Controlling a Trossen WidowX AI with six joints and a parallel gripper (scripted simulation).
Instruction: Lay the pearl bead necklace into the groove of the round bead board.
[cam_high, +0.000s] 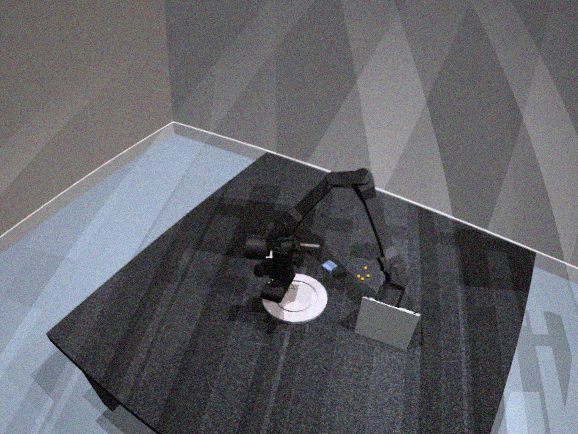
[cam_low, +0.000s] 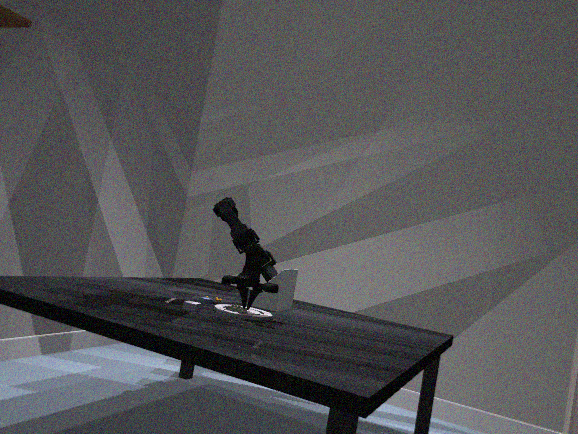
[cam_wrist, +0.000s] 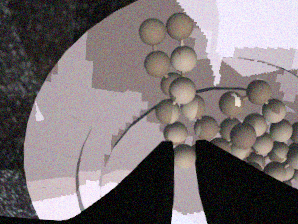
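Note:
The round bead board (cam_high: 320, 301) (cam_wrist: 60, 130) is pale and lies flat, with thin dark curved groove lines. The pearl bead necklace (cam_wrist: 182, 90) is a string of tan beads; one doubled strand runs up from the fingertips in the wrist view, and several beads are bunched to their right over the board. My gripper (cam_low: 247, 308) (cam_wrist: 183, 151) points down at the board and is shut on a bead of the necklace. In the top view the arm hides the fingertips and part of the board's left side. Whether any beads sit in the groove cannot be told.
A grey upright panel (cam_high: 387, 322) (cam_low: 287, 290) stands beside the board, in front of the arm's base. A small blue square (cam_high: 329, 266), several orange dots (cam_high: 365, 268) and a thin pale bar (cam_high: 310, 245) lie behind the board.

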